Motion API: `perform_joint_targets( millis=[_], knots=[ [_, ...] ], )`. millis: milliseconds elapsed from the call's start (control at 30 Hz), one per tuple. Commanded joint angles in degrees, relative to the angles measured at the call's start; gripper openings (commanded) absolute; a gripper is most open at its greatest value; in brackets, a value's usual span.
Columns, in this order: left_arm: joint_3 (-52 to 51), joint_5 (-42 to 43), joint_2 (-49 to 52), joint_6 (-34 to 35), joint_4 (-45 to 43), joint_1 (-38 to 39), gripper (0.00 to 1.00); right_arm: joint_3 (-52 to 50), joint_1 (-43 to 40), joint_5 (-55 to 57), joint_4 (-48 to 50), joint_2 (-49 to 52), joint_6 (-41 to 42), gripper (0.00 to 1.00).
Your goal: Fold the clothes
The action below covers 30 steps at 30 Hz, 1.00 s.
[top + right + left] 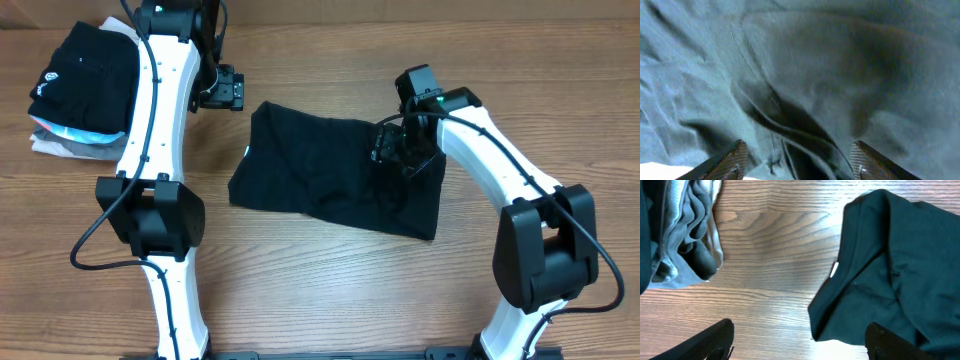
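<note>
While the black shirt (320, 180) lies loosely folded at the centre of the table (330, 300), the right gripper (800, 157) sits at its 3 o'clock edge with fingers spread, apparently pinching nothing, and the left gripper (800, 335) hangs empty, spread wide, at its 10 o'clock.

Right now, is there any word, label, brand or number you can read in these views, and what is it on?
No text reads clearly in any view.
The round white logo on the folded black garment: too small to read.
The white neck tag on the black shirt: too small to tell whether it carries any print.
</note>
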<state>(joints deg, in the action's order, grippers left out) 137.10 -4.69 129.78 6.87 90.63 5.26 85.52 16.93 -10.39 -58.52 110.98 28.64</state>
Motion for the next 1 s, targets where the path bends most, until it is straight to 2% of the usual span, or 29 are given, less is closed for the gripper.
perform_joint_targets(
  millis=[0,67,200,300,500,667,867,967],
  knots=[
    [1.0,2.5,-1.6,-1.1,-0.1,0.2,0.86,5.8,-1.2,-0.8,-3.0,-3.1,-0.8,0.71],
    [1.0,3.5,-1.6,-1.3,-0.1,0.2,0.86,9.4,-2.0,-0.8,-6.5,-4.3,-2.1,0.73],
    [-0.5,8.7,-1.6,-5.1,-1.3,0.3,0.86,16.8,-3.4,0.3,-14.3,-4.9,-5.4,0.93],
    [-4.3,13.5,-1.6,-8.9,-4.9,0.4,0.86,18.6,-4.3,1.4,-17.2,-4.9,-6.6,1.0],
    [-16.7,20.7,-1.6,-19.1,-14.9,0.4,0.88,17.6,-6.5,3.3,-19.1,-4.9,-8.5,1.0],
    [-26.9,28.8,-1.6,-30.4,-20.9,0.4,0.9,17.6,-6.7,4.1,-19.2,-4.8,-9.2,1.0],
    [-33.5,28.0,-1.6,-32.4,-28.1,0.4,0.9,17.6,-6.9,4.3,-19.3,-4.8,-9.2,1.0],
    [-35.0,25.0,-1.6,-33.1,-30.2,0.4,0.9,17.6,-6.9,4.3,-19.6,-4.8,-9.2,1.0]
  ],
)
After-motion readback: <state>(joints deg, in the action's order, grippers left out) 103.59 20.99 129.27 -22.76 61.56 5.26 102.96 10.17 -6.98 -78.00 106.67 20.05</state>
